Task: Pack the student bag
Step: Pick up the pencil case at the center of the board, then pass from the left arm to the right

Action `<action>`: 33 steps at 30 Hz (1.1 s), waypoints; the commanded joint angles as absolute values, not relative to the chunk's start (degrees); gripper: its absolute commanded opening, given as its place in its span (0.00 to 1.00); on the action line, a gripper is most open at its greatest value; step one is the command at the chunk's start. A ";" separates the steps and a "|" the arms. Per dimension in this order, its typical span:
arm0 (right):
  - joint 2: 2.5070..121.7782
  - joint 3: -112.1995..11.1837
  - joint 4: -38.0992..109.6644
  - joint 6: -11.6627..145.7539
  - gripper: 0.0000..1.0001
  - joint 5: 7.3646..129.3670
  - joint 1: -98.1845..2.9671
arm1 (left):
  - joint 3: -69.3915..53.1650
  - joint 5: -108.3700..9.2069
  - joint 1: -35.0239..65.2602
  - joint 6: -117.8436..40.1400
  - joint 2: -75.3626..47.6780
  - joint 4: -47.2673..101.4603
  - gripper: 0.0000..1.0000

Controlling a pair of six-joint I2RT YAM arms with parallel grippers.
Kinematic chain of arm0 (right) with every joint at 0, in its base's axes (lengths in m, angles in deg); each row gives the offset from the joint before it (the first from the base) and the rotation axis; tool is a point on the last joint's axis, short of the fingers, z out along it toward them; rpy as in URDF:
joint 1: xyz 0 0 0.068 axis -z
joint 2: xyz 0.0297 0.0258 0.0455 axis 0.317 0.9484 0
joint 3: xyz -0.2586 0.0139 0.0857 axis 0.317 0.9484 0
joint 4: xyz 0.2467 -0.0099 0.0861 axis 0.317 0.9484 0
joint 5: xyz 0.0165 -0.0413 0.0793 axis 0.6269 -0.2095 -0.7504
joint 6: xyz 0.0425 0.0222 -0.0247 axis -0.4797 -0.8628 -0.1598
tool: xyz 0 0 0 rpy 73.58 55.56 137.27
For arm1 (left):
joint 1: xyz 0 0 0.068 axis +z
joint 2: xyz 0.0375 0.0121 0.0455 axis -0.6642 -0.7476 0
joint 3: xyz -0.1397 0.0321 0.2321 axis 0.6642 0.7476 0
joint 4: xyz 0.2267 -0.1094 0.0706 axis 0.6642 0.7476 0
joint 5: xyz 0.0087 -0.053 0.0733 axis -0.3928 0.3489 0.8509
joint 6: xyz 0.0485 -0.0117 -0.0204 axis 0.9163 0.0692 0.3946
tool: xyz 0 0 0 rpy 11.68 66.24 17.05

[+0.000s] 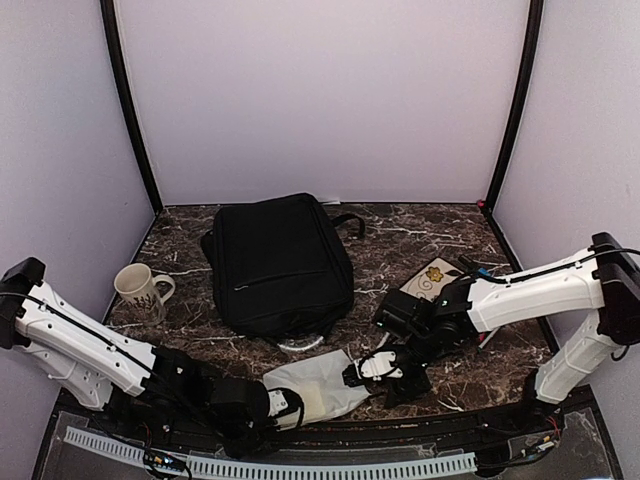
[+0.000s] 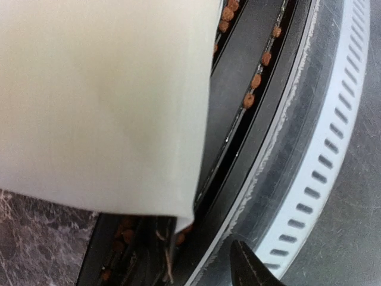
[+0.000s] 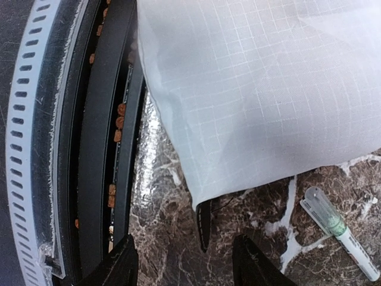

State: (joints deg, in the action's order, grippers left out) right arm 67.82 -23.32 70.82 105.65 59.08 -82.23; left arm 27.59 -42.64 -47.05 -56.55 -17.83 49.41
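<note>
- The white grid-patterned pouch lies spread between the two grippers. The student bag lies flat just beyond the pouch, on the side away from the arm bases. I cannot tell whether its zip is open.
- The right gripper sits at the pouch's right corner, fingers apart with nothing between them: released. A dark tab pokes out from under that corner, just ahead of the gap.
- The left gripper is at the pouch's left end. Only one fingertip shows in its wrist view, so I cannot tell whether it grips.
- The step in hand looks like lifting the pouch. The right fingers should reach further onto the corner before closing, to catch a full fold rather than the bare edge.
- Keep off the capped pen just right of the pouch.
- Raise both ends together, since the thin fabric will likely sag.
</note>
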 commanded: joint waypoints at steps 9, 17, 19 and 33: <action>68.22 -28.41 67.32 104.67 0.55 61.27 -85.47 | 29.46 -31.90 -47.31 -60.46 -17.87 40.83 0.34; 64.44 -31.72 69.08 104.83 0.62 60.92 -85.80 | 26.47 -32.62 -47.26 -56.87 -15.38 38.58 0.00; 64.74 -32.97 69.61 105.31 0.64 60.73 -85.97 | 25.49 -32.19 -46.47 -56.37 -13.67 38.04 0.00; 69.18 -36.35 60.54 106.42 0.69 69.49 -88.46 | 28.90 -37.20 -37.75 -57.94 -6.69 24.25 0.00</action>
